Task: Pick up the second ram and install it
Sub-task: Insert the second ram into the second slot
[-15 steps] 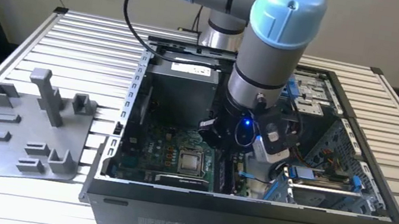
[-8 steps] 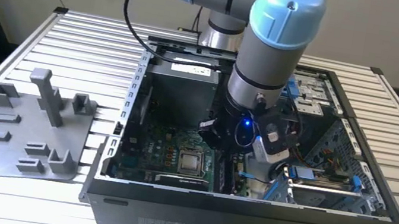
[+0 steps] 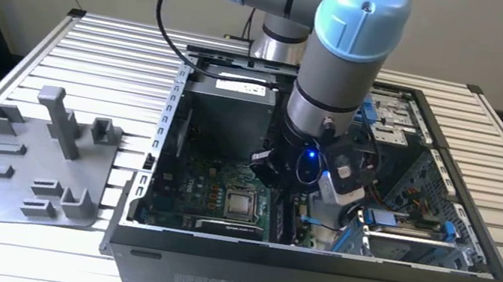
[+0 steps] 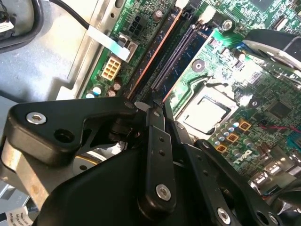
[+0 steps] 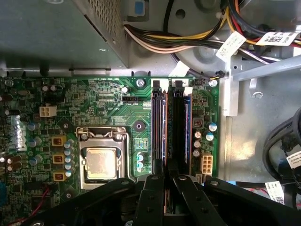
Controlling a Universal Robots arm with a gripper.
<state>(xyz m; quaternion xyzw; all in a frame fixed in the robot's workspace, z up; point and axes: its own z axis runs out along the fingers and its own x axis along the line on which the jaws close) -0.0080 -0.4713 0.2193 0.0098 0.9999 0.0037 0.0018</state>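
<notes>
The second ram (image 5: 162,132) is a thin dark stick with a coppery edge. It stands on edge along a black motherboard slot (image 5: 156,127) and runs straight out from between my fingertips, as the second wrist view also shows (image 4: 156,52). My gripper (image 5: 167,175) is low inside the computer case (image 3: 311,279), over the memory slots beside the processor socket (image 5: 101,162). Its black fingers (image 4: 155,136) are drawn close together on the stick. In the exterior view the gripper (image 3: 292,193) sits just above the board under the arm's wrist.
A second pair of black slots (image 5: 178,127) lies next to the stick. Bundled power cables (image 5: 188,42) and the metal power supply box (image 3: 228,99) stand close by. A drive cage (image 3: 400,229) is at the exterior view's right. A grey parts holder (image 3: 25,166) rests on the table outside the case.
</notes>
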